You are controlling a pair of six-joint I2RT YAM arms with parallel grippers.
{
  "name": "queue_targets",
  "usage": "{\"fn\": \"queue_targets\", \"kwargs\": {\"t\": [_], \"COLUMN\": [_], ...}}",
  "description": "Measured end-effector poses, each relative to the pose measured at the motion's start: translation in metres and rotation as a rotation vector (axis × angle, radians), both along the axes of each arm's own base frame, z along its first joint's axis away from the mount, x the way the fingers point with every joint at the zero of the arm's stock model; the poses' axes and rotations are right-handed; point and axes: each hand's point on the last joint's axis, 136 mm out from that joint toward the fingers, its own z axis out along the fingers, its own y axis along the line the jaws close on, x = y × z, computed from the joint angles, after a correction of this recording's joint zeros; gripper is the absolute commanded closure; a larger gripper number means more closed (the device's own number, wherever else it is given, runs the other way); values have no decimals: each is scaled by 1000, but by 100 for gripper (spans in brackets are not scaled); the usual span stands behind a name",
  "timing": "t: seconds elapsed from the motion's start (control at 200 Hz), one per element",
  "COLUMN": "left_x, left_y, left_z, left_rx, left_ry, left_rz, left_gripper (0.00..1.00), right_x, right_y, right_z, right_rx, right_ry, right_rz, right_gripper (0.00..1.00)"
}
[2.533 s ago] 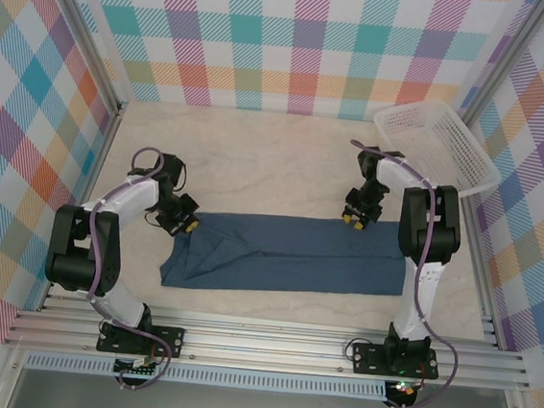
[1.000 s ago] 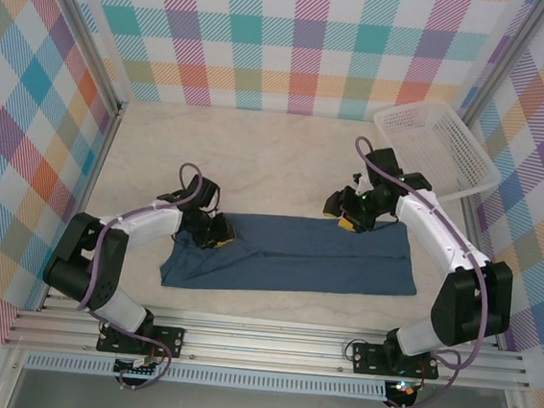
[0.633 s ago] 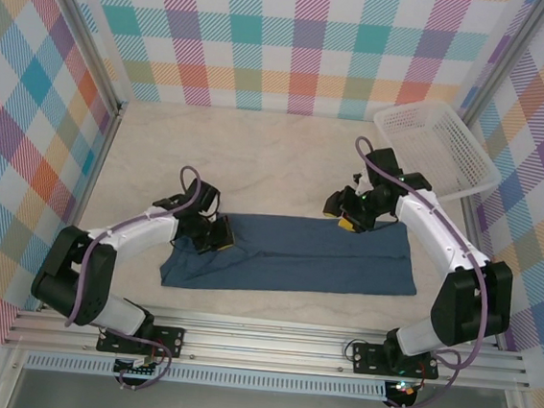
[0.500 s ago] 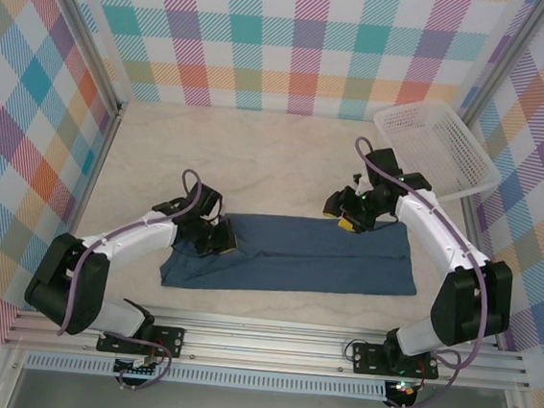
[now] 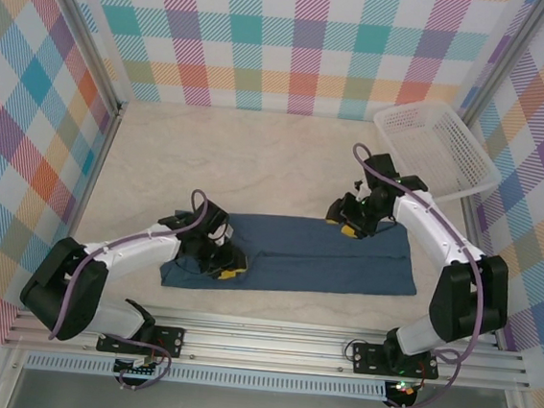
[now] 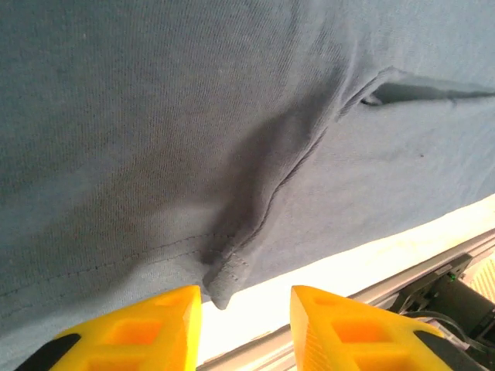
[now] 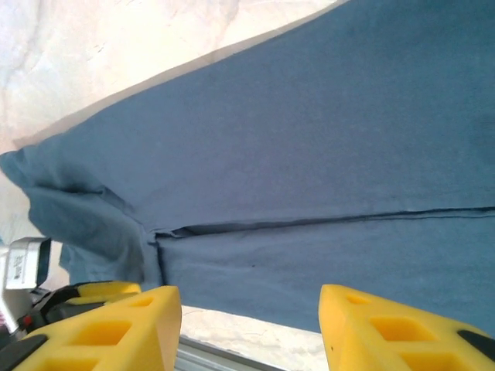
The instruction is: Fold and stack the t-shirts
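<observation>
Down at the near left end of the table (image 5: 257, 154), my left gripper (image 5: 223, 265) hovers low over the slate-blue t-shirt (image 5: 315, 256). The shirt lies as a long narrow strip running left to right across the middle of the table. In the left wrist view the yellow fingers (image 6: 131, 332) are spread apart with nothing between them. A little hem corner of the t-shirt (image 6: 155, 116) pokes out right in the gap, with a raised crease running up from it. My right gripper (image 5: 347, 223) is over the far edge of the strip toward the right end, jaws also wide apart and empty, looking down on the t-shirt (image 7: 309, 154) and its layered seam line. My worry is that if the left one closes here it probably catches just that loose corner or one layer, and the folded strip peels open when I lift. Also, one gripper is on the near edge and the other on the far edge, so pulling together could twist the strip instead of folding it square. It's soft fabric too, so a shallow pinch may just slip out. The white mesh basket (image 5: 442, 143) sits well clear at the far right, so no snag risk there.
</observation>
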Motion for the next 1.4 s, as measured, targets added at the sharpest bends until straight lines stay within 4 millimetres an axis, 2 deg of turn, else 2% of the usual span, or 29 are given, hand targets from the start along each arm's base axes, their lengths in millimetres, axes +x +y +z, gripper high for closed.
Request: {"fn": "queue_targets", "kwargs": {"t": [0.06, 0.14, 0.205, 0.26, 0.4, 0.485, 0.63, 0.695, 0.775, 0.92, 1.04, 1.12, 1.2, 1.32, 1.4], "left_x": [3, 9, 10, 12, 17, 29, 92, 129, 186, 307, 381, 411, 426, 441, 450], "left_y": [8, 25, 37, 45, 60, 61, 66, 73, 74, 43, 0, -29, -50, -63, -66], "left_z": [3, 2, -3, -9, -35, -38, -35, -35, -32, -26, -20, -19, -18, -15, -13], "left_rx": [26, 91, 140, 182, 288, 319, 338, 343, 325, 191, 53, -29, -98, -163, -205], "left_ry": [9, 43, 77, 102, 178, 222, 191, 165, 118, -49, -157, -211, -240, -264, -274], "left_rz": [41, 150, 235, 298, 434, 477, 553, 576, 582, 518, 453, 419, 406, 435, 464], "left_gripper": [85, 84, 84, 84, 84, 84, 83, 82, 82, 81, 81, 81, 81, 81, 77], "right_x": [3, 9, 13, 13, 6, 4, -4, -13, -28, -63, -84, -89, -89, -83, -76], "right_y": [-18, -50, -75, -89, -92, -90, -79, -70, -55, -24, 0, 23, 47, 83, 100], "right_z": [-10, -29, -52, -73, -111, -112, -113, -114, -115, -116, -116, -116, -116, -115, -114], "right_rx": [-35, -90, -141, -181, -231, -237, -255, -262, -265, -236, -196, -164, -141, -101, -59], "right_ry": [21, 83, 155, 219, 344, 362, 373, 387, 411, 442, 449, 455, 471, 497, 506], "right_rz": [-45, -128, -189, -212, -191, -182, -166, -161, -156, -216, -309, -349, -366, -397, -431], "right_gripper": [63, 67, 69, 69, 70, 69, 68, 68, 68, 68, 67, 67, 67, 66, 65]}}
